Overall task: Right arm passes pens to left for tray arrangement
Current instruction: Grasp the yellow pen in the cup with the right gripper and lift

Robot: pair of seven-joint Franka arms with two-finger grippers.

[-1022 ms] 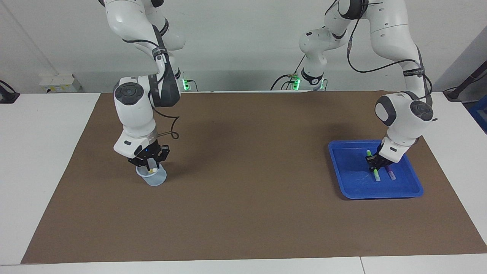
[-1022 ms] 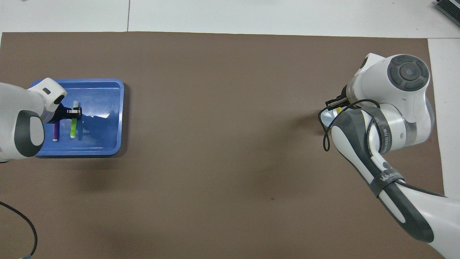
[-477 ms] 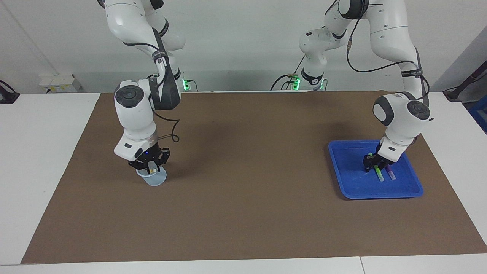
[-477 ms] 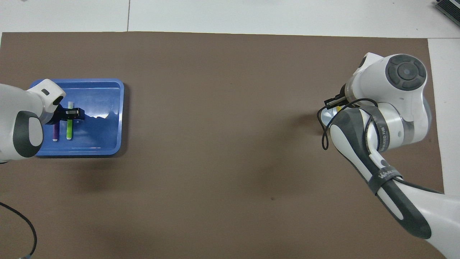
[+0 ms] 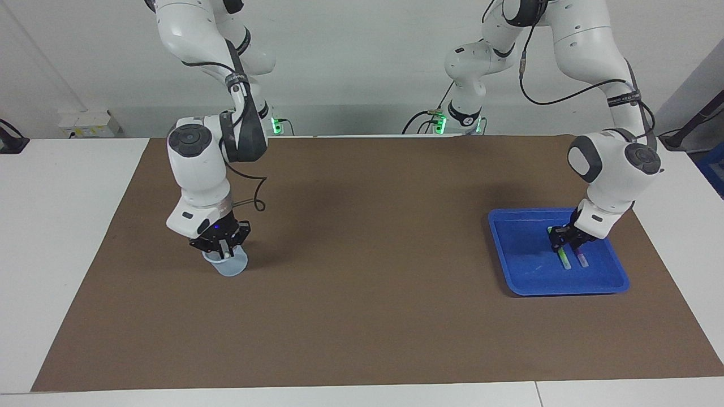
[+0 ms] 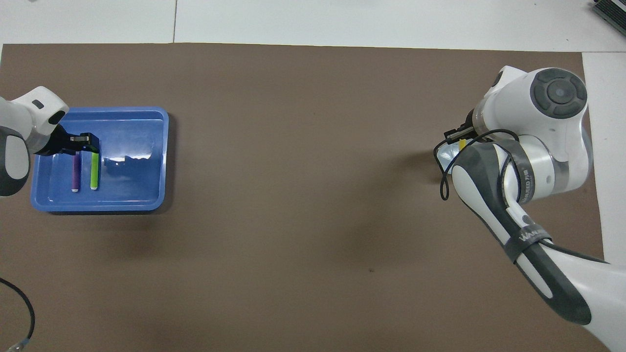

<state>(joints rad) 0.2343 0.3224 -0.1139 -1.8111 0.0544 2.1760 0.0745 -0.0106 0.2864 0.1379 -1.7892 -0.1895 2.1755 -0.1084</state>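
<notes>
A brown mat (image 5: pixel 367 254) covers most of the white table (image 5: pixel 62 226) — the white top shows as a bare band at each end and along the edge farthest from the robots. A small clear plastic cup (image 5: pixel 229 265) stands upright on the mat toward the right arm's end of the table, partly hidden from above. Near the wall, a white socket box (image 5: pixel 90 123) rests on the table at that same end — and a loose black cable (image 6: pixel 22 305) curls over the mat's corner at the left arm's end.
</notes>
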